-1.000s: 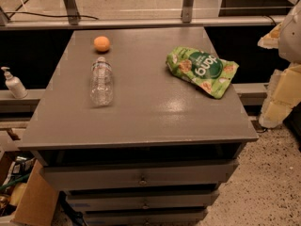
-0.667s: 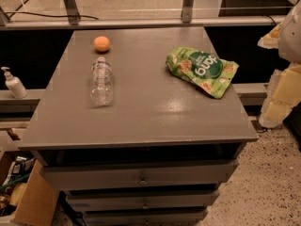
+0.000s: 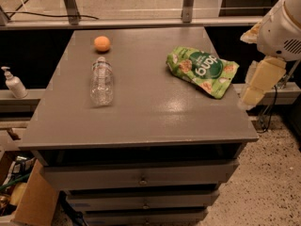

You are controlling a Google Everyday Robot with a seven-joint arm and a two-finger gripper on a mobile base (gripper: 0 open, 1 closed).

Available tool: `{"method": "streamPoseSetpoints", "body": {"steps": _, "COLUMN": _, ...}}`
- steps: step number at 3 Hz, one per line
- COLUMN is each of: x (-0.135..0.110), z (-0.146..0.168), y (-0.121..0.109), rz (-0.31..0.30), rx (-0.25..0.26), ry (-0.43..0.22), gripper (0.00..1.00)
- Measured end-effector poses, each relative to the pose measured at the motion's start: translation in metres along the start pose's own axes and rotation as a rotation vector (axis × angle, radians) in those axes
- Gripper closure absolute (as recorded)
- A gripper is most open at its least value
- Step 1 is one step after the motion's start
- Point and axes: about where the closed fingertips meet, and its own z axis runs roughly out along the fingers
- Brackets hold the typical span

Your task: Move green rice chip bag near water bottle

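While claw (image 3: 254, 89), state unclear, hovers beside green rice chip bag (image 3: 203, 70), water bottle (image 3: 101, 81) lies apart.

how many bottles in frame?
2: water bottle lying on the table's left half, near the orange; pump bottle on the left ledge. Pincer hangs off the table's right edge, beside the bag.

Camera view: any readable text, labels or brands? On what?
"dang": white letters, seen upside down, in the dark round logo of the green rice chip bag.
Label on the water bottle: too small to read.
On the pump dispenser: nothing legible.
On the gripper, right of the table: no markings visible.
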Motion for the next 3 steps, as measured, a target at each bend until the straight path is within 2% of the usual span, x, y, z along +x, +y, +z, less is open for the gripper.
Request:
{"method": "streamPoseSetpoints", "body": {"steps": 2, "x": -0.012, "z": 0.051, "y": -0.069, "rz": 0.02, "rx": 0.018, "ry": -0.076, "gripper": 0.0}}
{"method": "streamPoseSetpoints", "body": {"steps": 3, "x": -0.012, "z": 0.051, "y": -0.069, "rz": 0.02, "rx": 0.018, "ry": -0.076, "gripper": 0.0}}
